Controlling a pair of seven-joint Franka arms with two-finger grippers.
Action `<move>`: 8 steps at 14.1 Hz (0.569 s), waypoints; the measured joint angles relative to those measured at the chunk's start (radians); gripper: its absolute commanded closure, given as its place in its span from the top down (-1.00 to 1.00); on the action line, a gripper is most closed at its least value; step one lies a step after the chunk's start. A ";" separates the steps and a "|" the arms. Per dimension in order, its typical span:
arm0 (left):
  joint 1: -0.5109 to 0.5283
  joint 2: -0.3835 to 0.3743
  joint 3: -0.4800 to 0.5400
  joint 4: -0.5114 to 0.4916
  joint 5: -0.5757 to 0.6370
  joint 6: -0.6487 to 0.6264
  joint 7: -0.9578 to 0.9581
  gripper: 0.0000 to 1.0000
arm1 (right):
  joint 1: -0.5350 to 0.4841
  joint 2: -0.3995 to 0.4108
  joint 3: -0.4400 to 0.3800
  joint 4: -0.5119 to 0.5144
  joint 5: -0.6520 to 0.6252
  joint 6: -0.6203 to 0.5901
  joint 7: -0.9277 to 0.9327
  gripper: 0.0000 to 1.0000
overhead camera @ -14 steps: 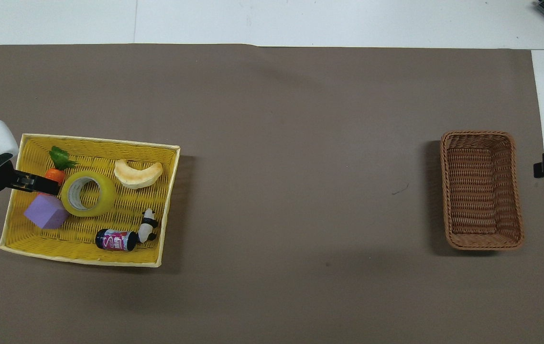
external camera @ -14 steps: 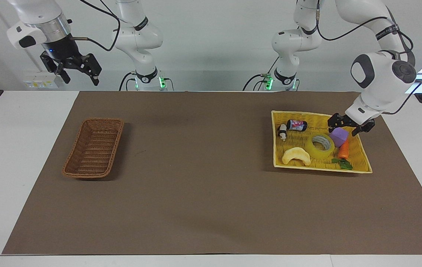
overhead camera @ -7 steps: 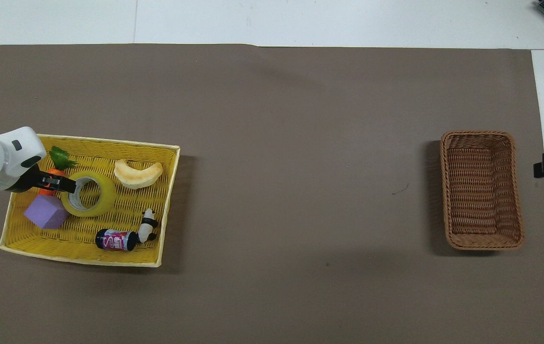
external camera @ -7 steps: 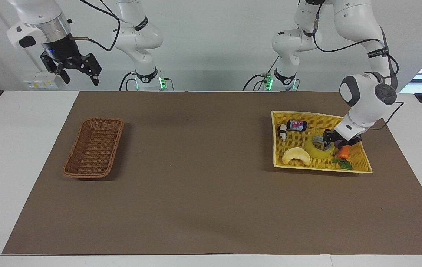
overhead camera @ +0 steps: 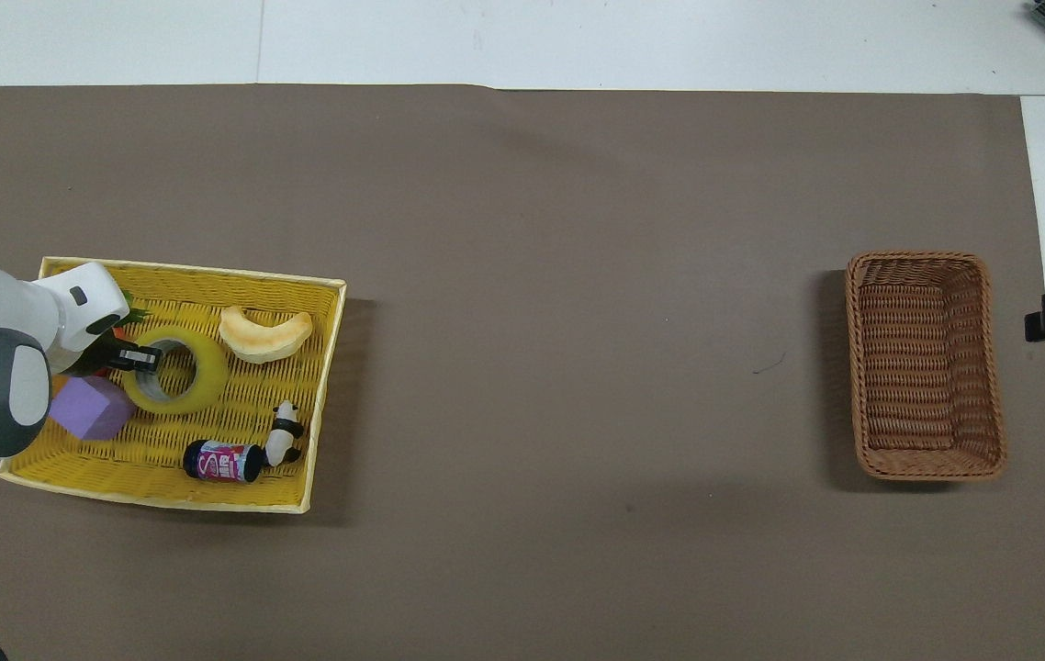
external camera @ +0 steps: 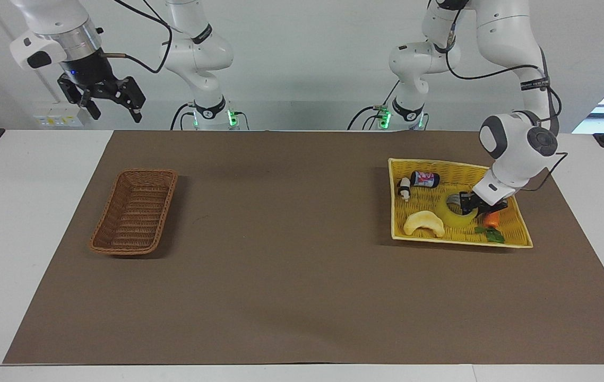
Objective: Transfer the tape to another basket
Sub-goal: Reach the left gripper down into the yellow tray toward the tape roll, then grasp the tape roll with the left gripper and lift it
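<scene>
Since a second ago my left gripper (external camera: 470, 208) is dropping onto the tape (external camera: 453, 215) in the yellow tray (external camera: 514, 241). Its fingers are straddling the tape's wall, grip unclear; my right gripper (external camera: 111, 103) is waiting, open.

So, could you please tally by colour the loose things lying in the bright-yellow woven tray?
Yellow: 1, translucent tape roll
Pale cream: 1, croissant-shaped toy
Purple: 1, foam block
Orange: 1, toy carrot
Black and white: 1, panda figurine
Dark: 1, small labelled can
Total: 6
</scene>
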 measured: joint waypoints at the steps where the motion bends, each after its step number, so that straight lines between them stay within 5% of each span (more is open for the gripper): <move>1: 0.000 0.000 -0.001 0.000 0.000 0.001 0.000 -1.00 | 0.000 0.000 0.000 0.000 0.000 0.000 0.000 1.00; 4: 0.000 -0.002 0.000 0.018 0.000 -0.021 0.000 -1.00 | 0.000 0.000 0.000 0.000 0.000 0.000 0.000 1.00; 8: 0.000 -0.025 0.001 0.165 -0.001 -0.239 -0.015 -1.00 | 0.000 0.000 0.000 0.000 0.000 0.000 0.000 1.00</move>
